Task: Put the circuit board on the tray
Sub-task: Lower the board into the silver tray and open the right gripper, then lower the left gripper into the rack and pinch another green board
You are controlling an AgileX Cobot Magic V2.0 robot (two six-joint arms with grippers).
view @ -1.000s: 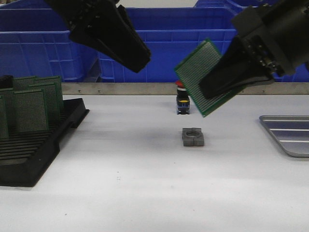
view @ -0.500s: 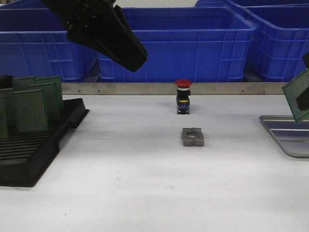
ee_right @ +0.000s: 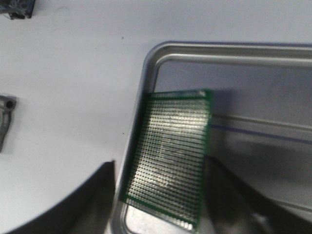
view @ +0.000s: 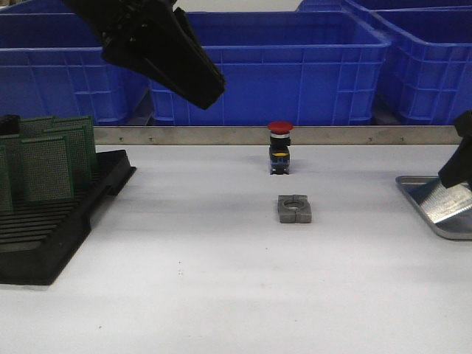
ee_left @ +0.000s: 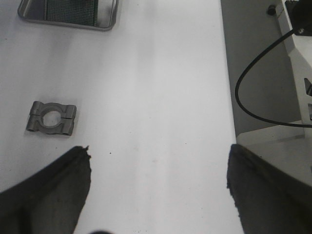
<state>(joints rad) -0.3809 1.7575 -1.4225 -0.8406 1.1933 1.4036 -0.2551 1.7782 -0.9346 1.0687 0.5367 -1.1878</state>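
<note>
The green perforated circuit board (ee_right: 170,161) lies face up at the left end of the silver-grey ribbed tray (ee_right: 229,53), with one edge over the tray's rim. In the front view the board (view: 450,203) rests tilted on the tray (view: 435,221) at the far right. My right gripper (ee_right: 161,168) is open, with a finger on either side of the board, and shows just above it at the front view's right edge (view: 459,162). My left gripper (view: 166,55) is open and empty, high at the back left. In its wrist view (ee_left: 158,180) only table lies between the jaws.
A black slotted rack (view: 51,221) with several upright green boards stands at the left. Blue bins (view: 295,66) line the back behind a metal rail. A red push button (view: 280,147) and a grey clamp block (view: 295,209) sit mid-table.
My right gripper carried the board right from mid-air over the table centre to the tray. The board has gone from upright in the jaws to lying on the tray. The left arm hardly moved.
</note>
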